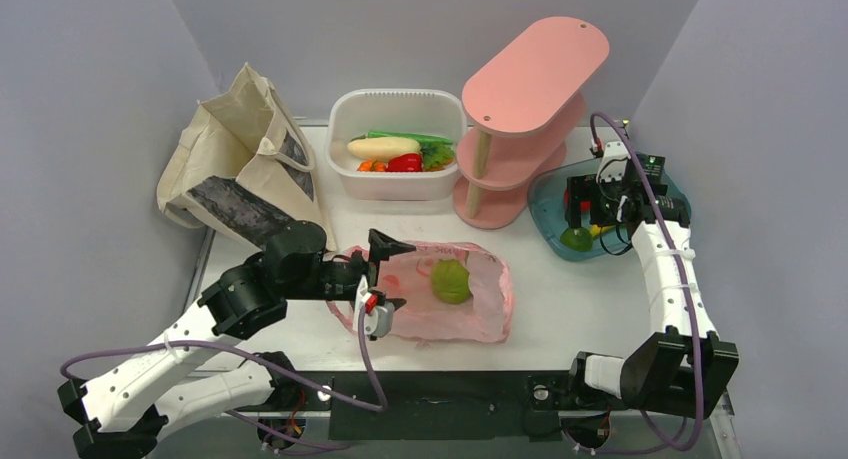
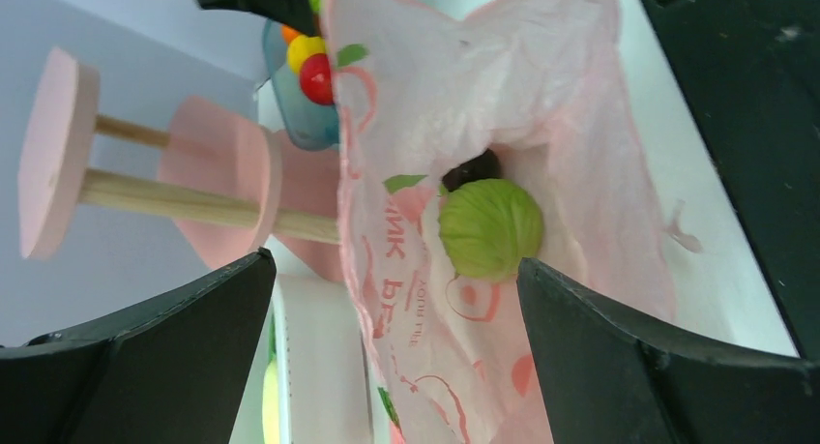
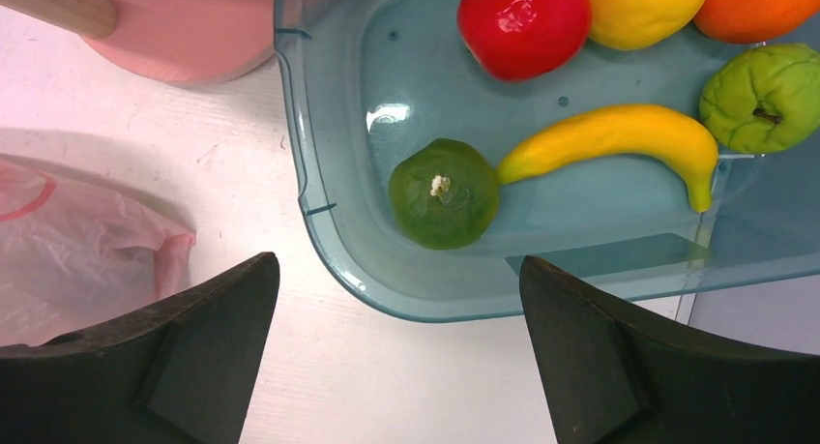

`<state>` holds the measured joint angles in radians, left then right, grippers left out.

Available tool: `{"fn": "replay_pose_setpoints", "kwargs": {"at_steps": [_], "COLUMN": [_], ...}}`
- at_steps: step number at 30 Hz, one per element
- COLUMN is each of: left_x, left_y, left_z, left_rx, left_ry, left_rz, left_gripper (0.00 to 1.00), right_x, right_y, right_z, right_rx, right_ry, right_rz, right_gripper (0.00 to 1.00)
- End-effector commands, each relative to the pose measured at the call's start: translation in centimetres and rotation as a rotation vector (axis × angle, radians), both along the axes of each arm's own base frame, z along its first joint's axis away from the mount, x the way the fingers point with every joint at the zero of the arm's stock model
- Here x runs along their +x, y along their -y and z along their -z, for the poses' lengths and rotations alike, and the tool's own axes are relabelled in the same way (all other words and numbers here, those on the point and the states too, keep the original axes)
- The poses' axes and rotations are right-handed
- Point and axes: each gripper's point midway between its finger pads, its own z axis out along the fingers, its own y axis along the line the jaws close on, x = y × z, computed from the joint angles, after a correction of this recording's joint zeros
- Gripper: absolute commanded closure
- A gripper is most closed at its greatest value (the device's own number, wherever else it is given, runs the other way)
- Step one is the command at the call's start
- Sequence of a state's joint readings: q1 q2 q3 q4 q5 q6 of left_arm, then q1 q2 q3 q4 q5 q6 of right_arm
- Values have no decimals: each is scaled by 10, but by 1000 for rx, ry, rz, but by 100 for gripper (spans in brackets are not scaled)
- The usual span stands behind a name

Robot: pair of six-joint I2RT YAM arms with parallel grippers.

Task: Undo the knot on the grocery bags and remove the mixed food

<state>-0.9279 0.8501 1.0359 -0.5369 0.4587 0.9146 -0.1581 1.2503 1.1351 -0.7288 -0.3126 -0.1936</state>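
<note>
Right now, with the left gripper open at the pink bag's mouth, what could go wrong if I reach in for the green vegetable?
1. The pink bag is thin and crumpled close around the round green vegetable; the left gripper may pinch film too and drag the bag.
2. The vegetable is round and lies loose, so it may roll deeper or slip.
3. A dark item sits half hidden behind it and may get shoved.

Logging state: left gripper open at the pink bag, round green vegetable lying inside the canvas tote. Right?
One slip. The round green vegetable lies inside the pink bag, not the canvas tote; the left wrist view shows it. The left gripper is open at the pink bag, as stated.
</note>
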Motion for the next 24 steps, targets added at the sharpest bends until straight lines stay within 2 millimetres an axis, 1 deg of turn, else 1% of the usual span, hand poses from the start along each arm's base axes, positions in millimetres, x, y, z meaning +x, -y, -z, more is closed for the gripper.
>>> {"fn": "replay_pose_setpoints", "kwargs": {"at_steps": [1, 2, 3, 4, 5, 6, 7, 8, 13, 14, 15, 16, 17, 18, 19, 20, 21, 22, 23, 24], "left_x": [-27, -30, -28, -26, -22, -16, -13, -6, 15, 24, 28, 35, 40, 47, 54, 58, 64, 68, 72, 76], "left_y": [-2, 2, 7, 12, 17, 23, 28, 34, 52, 58, 59, 66, 67, 73, 75, 77, 79, 81, 83, 85], "left_z": [47, 52, 61, 64, 75, 76, 89, 96, 131, 134, 139, 138, 141, 143, 142, 150, 149, 157, 158, 164], "left_rx": [152, 163, 186, 186, 207, 195, 218, 225, 254, 239, 235, 208, 203, 192, 177, 190, 180, 194, 192, 205], "left_ry": [-51, -53, -73, -82, -107, -112, -137, -142, -183, -187, -207, -200, -209, -204, -199, -208, -206, -216, -216, -223], "left_rz": [168, 189, 194, 193, 186, 170, 163, 151, 86, 55, 21, 6, -23, -39, -60, -68, -82, -87, -92, -97], "left_gripper": [3, 4, 4, 6, 7, 7, 8, 8, 7, 7, 7, 6, 6, 6, 6, 6, 6, 6, 6, 6], "right_x": [-2, -4, -5, -6, -7, -9, -10, -11, -19, -21, -24, -26, -28, -29, -31, -32, -33, -34, -34, -34], "right_y": [-3, -3, -3, -3, -3, -3, -4, -4, -5, -5, -5, -5, -5, -5, -5, -5, -5, -5, -5, -5], "right_z": [-21, -20, -20, -20, -20, -19, -20, -19, -21, -20, -21, -20, -21, -19, -17, -17, -15, -15, -14, -14], "right_rx": [18, 18, 16, 16, 15, 15, 14, 15, 11, 9, 6, 3, -2, -5, -5, -6, -6, -5, -5, -4], "right_ry": [51, 48, 47, 46, 44, 43, 44, 42, 51, 51, 54, 51, 58, 55, 52, 54, 52, 49, 49, 49], "right_rz": [1, 0, -2, -4, -5, -5, -5, -7, -13, -15, -16, -17, -21, -23, -23, -24, -22, -22, -22, -21], "right_gripper": [10, 10, 10, 10, 10, 10, 10, 10, 10, 10, 10, 10, 11, 11, 11, 11, 11, 11, 11, 11]}}
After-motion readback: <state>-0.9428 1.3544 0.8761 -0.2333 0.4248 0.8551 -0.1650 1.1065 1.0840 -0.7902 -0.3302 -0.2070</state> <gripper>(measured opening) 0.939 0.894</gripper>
